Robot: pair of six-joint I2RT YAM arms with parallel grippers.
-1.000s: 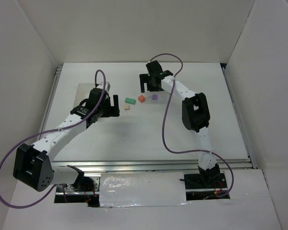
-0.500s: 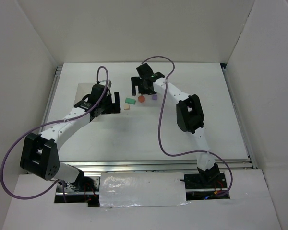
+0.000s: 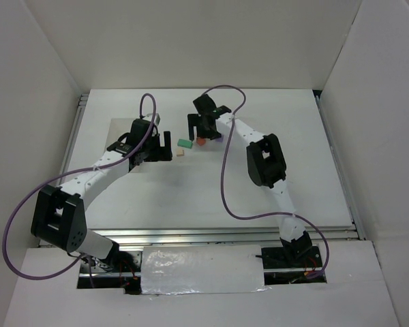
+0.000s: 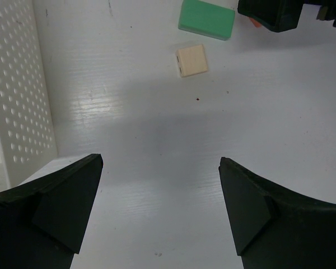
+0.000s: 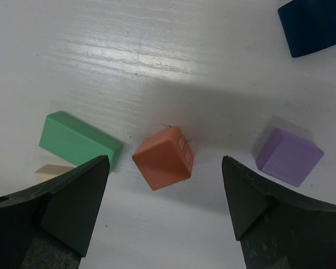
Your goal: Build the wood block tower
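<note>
The wood blocks lie apart on the white table, not stacked. In the right wrist view I see an orange-red cube (image 5: 163, 157), a green block (image 5: 78, 140), a purple cube (image 5: 288, 156), a dark blue block (image 5: 313, 25) and the corner of a beige block (image 5: 53, 171). My right gripper (image 5: 163, 161) is open and hangs over the orange-red cube, one finger on each side, not touching it. My left gripper (image 4: 161, 162) is open and empty, with the beige block (image 4: 191, 60) and green block (image 4: 206, 19) ahead of it. In the top view the right gripper (image 3: 203, 129) is above the orange-red cube (image 3: 200, 142) and the left gripper (image 3: 165, 143) is left of the green block (image 3: 185, 144).
A white perforated plate (image 4: 17, 84) lies to the left of my left gripper; it also shows in the top view (image 3: 119, 128). White walls enclose the table on three sides. The right arm's cable loops over the middle of the table (image 3: 226, 191).
My right gripper has moved left and down from behind the blocks to over the orange-red cube. My left gripper has shifted slightly toward the back. The blocks have not moved.
</note>
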